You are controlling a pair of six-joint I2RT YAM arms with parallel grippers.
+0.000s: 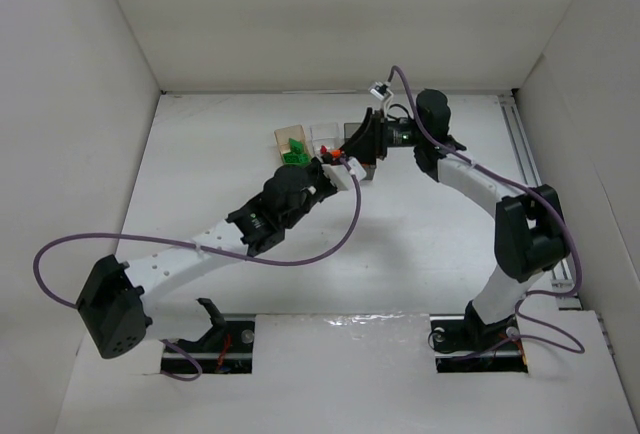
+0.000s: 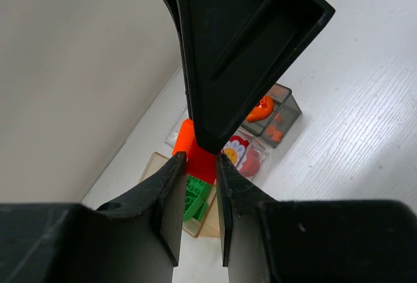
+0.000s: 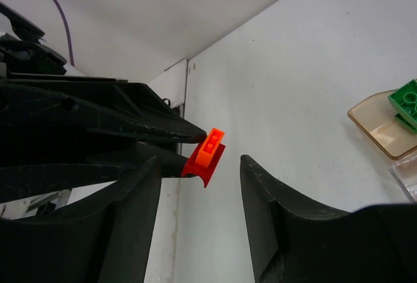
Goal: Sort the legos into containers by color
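Observation:
My left gripper (image 2: 199,159) is shut on a red lego (image 2: 203,163) with an orange lego (image 2: 184,138) stuck to it, held in the air above the containers. My right gripper (image 3: 200,160) stands open, one finger on each side of that stacked pair (image 3: 208,152). One of its fingers (image 2: 241,48) fills the top of the left wrist view. Below lie the tan container (image 2: 205,221) with green legos (image 2: 194,198), the clear container (image 2: 255,165) with red pieces, and the grey container (image 2: 291,110) with orange pieces.
White walls enclose the table on the left, back and right (image 1: 120,34). The three containers (image 1: 292,138) sit in a row at the back centre, partly hidden by both grippers (image 1: 345,154). A purple cable (image 1: 300,259) hangs from the left arm.

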